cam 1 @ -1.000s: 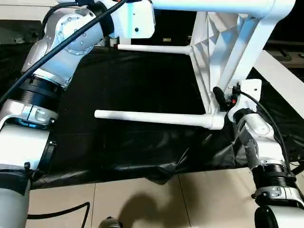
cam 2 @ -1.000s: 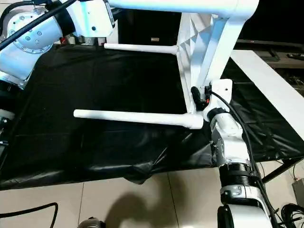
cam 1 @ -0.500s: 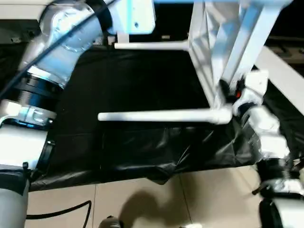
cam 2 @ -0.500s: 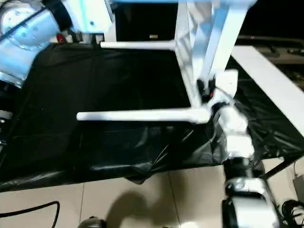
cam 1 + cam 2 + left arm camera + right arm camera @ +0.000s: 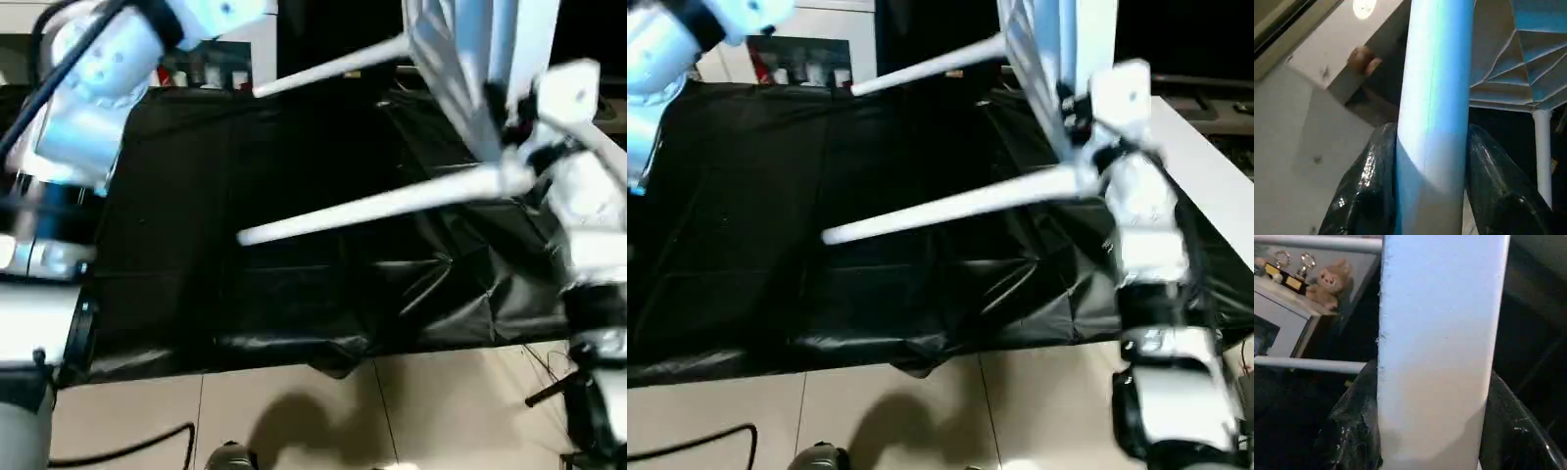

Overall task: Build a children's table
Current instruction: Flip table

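Table (image 5: 1043, 59) tilted above black sheet (image 5: 774, 264); left gripper (image 5: 1432, 196) clamps leg (image 5: 1435, 98); right gripper (image 5: 1435, 431) clamps tabletop edge (image 5: 1442, 333).

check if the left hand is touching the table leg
Touching: in the left wrist view both fingers press against the sides of the white leg, no gap.

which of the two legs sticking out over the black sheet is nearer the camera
The lower leg, ending above the sheet's front part; the other leg runs higher, farther back.
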`<state>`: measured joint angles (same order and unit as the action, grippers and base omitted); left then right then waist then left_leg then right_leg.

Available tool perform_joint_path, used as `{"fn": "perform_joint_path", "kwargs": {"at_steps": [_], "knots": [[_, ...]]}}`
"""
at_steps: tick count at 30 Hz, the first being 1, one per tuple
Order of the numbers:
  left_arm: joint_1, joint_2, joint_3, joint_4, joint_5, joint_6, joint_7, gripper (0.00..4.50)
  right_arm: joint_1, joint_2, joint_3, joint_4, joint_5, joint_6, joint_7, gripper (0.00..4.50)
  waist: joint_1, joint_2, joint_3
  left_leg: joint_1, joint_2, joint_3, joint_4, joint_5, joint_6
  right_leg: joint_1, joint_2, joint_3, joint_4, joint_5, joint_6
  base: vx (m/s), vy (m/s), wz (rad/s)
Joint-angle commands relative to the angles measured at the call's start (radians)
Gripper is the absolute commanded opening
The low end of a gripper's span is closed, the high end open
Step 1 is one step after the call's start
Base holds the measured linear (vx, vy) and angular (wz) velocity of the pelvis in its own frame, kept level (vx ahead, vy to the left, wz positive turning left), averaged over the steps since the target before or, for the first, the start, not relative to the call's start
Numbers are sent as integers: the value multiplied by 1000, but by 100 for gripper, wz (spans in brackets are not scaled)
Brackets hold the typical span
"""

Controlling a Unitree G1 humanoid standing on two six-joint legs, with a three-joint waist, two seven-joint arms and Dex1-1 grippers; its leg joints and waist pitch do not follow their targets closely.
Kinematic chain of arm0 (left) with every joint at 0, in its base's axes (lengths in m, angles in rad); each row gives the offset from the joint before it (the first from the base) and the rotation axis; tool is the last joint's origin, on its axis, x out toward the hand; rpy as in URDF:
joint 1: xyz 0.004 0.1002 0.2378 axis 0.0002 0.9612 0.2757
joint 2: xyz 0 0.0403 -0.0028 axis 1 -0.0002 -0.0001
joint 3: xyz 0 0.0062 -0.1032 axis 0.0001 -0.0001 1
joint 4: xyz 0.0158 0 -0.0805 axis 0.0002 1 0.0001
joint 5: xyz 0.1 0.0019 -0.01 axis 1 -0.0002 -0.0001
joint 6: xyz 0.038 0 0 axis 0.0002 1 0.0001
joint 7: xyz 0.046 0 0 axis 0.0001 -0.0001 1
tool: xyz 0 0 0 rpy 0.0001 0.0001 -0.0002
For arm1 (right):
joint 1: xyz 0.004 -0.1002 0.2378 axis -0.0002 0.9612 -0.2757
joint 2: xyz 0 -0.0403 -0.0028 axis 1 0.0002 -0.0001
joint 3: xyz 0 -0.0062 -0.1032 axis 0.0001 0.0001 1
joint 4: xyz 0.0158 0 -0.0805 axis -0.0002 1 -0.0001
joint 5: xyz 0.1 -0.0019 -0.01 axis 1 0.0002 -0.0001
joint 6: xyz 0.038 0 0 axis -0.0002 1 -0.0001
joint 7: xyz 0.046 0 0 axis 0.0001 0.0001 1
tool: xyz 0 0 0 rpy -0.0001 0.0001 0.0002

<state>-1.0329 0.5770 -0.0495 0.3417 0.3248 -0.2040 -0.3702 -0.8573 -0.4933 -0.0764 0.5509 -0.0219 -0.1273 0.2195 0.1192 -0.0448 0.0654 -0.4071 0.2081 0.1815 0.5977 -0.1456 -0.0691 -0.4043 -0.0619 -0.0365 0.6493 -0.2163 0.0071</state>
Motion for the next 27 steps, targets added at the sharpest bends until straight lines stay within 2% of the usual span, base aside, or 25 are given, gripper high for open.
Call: {"fn": "perform_joint_path", "kwargs": {"at_steps": [1,2,3,4,5,7,8,9,10,11,12,14,15,16,18,19,22,24,26,27], "knots": [[58,-1,72,32,-39,98,33,177,-94,-81,-53,2,-20,-51,8,193,-9,-19,-83,29,13,4,-44,-94,1,53,-54,31,-51,32,-197,0,0,0],[69,-5,75,21,-46,109,34,177,-113,-86,-48,16,-22,-56,20,193,-5,-15,-82,34,13,7,-43,-99,6,48,-53,34,-55,22,-194,0,0,0],[83,-17,91,6,-65,135,38,177,-140,-90,-39,36,-24,-66,40,193,-5,-13,-84,33,14,6,-42,-98,5,48,-56,34,-52,29,-198,0,0,0],[108,-35,115,-23,-90,182,45,177,-201,-92,-26,85,-29,-91,65,192,-9,-17,-83,30,13,6,-42,-94,4,50,-53,31,-51,34,-202,0,0,0],[108,-35,115,-23,-90,182,45,176,-201,-92,-26,85,-29,-91,65,191,-12,-15,-82,29,13,6,-41,-96,7,48,-52,32,-51,38,-208,0,0,0],[137,-53,133,-58,-111,221,47,173,-277,-91,-8,146,-33,-120,93,191,-13,-12,-82,30,14,5,-41,-112,2,47,-53,31,-51,21,-209,0,0,0],[156,-60,141,-81,-117,242,52,173,-313,-91,5,178,-42,-138,98,191,-14,-13,-82,32,16,6,-40,-125,-1,44,-53,31,-53,11,-211,0,0,0],[174,-65,147,-101,-120,258,56,173,-343,-91,18,204,-55,-154,102,191,-17,-14,-80,29,15,5,-40,-127,-1,45,-51,31,-53,8,-211,0,0,0],[174,-65,147,-101,-120,258,56,173,-343,-91,18,204,-55,-154,102,191,-18,-17,-80,29,15,5,-39,-129,-3,44,-50,31,-53,7,-210,0,0,0],[205,-73,162,-136,-122,281,68,173,-385,-87,33,241,-62,-176,105,191,-13,-16,-80,34,16,7,-39,-132,-2,41,-51,33,-55,9,-206,0,0,0],[225,-78,172,-160,-123,298,77,173,-414,-84,42,265,-65,-190,108,191,-18,-18,-83,30,19,4,-39,-131,-6,45,-54,31,-47,17,-211,0,0,0],[274,-94,200,-212,-133,325,108,173,-473,-74,55,324,-77,-224,117,191,-23,-23,-80,25,17,5,-37,-138,-5,44,-49,30,-50,4,-208,0,0,0],[316,-109,220,-251,-141,355,122,173,-514,-66,68,369,-95,-249,123,191,-23,-30,-81,28,19,7,-36,-143,-5,41,-51,30,-51,-2,-208,0,0,0],[342,-118,231,-274,-146,375,128,173,-537,-61,76,394,-108,-263,126,191,-29,-31,-79,22,17,6,-37,-134,-1,43,-50,29,-49,-3,-208,0,0,0],[400,-134,245,-308,-167,413,119,173,-582,-47,93,438,-126,-287,132,191,-33,-29,-83,19,18,6,-31,-102,14,41,-48,29,-42,43,-213,0,0,0],[418,-135,247,-315,-170,421,116,173,-597,-43,98,453,-130,-295,134,191,-36,-33,-78,17,17,7,-31,-111,18,36,-45,29,-45,28,-208,0,0,0],[457,-133,261,-324,-174,445,113,171,-643,-27,107,483,-137,-312,136,191,-38,-30,-74,24,21,6,-35,-167,-5,27,-43,29,-51,-31,-191,0,0,0],[479,-129,272,-326,-177,468,111,169,-675,-10,115,500,-139,-323,143,191,-42,-31,-72,26,23,3,-38,-207,-28,25,-42,28,-51,-56,-181,0,0,0],[505,-128,288,-328,-182,496,110,168,-705,15,132,523,-140,-341,162,191,-46,-38,-70,28,24,0,-41,-266,-53,18,-44,28,-55,-109,-165,0,0,0],[521,-125,291,-333,-183,515,108,168,-720,30,139,543,-145,-353,173,191,-50,-37,-69,27,24,-2,-42,-284,-59,18,-43,28,-55,-123,-163,0,0,0]]}}
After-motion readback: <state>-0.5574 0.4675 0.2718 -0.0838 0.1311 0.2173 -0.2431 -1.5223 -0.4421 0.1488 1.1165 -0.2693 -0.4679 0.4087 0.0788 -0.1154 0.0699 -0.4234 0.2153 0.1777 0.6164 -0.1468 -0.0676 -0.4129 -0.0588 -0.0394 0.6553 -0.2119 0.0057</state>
